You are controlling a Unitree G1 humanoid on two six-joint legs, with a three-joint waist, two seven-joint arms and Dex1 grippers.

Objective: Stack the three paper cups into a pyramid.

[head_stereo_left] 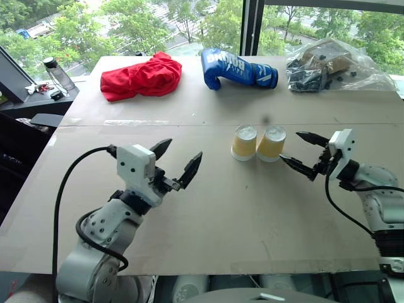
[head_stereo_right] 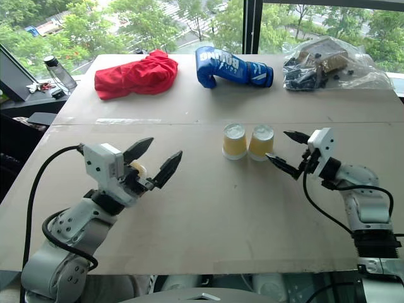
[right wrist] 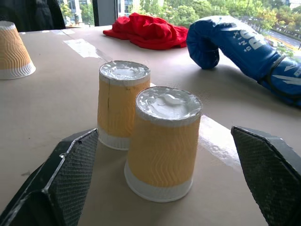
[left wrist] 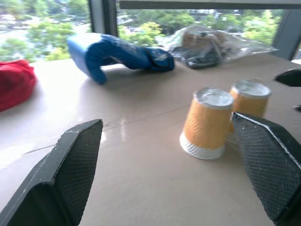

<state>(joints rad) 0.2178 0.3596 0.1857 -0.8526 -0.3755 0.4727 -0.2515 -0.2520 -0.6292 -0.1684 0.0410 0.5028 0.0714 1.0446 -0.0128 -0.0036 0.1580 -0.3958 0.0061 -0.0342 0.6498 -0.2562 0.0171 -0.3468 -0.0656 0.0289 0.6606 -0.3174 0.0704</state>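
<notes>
- Two small tapered paper cups with ribbed tan-yellow sides and white rims stand upside down, touching each other: one (head_stereo_left: 244,142) and its twin (head_stereo_left: 271,143) just ahead of my right pincer (head_stereo_left: 302,153).
- My right pincer's two black, mesh-textured fingers are spread wide and grip nothing; the nearer cup sits between their tips but apart from both.
- A third cup of the same ribbed paper (right wrist: 12,51) also stands upside down, well beyond the pair as my right pincer looks; it peeks out behind my left pincer (head_stereo_left: 176,161).
- My left pincer is spread open too, empty, raised above the smooth pale-brown board desk (head_stereo_left: 252,214).
- Bare desk lies between my two pincers and toward the near edge.
- Far beyond both pincers, along the window edge, lie a crumpled red cloth (head_stereo_left: 141,76), a shiny blue boxing glove (head_stereo_left: 237,68) and a clear crinkled plastic bag of dark parts (head_stereo_left: 331,66).
</notes>
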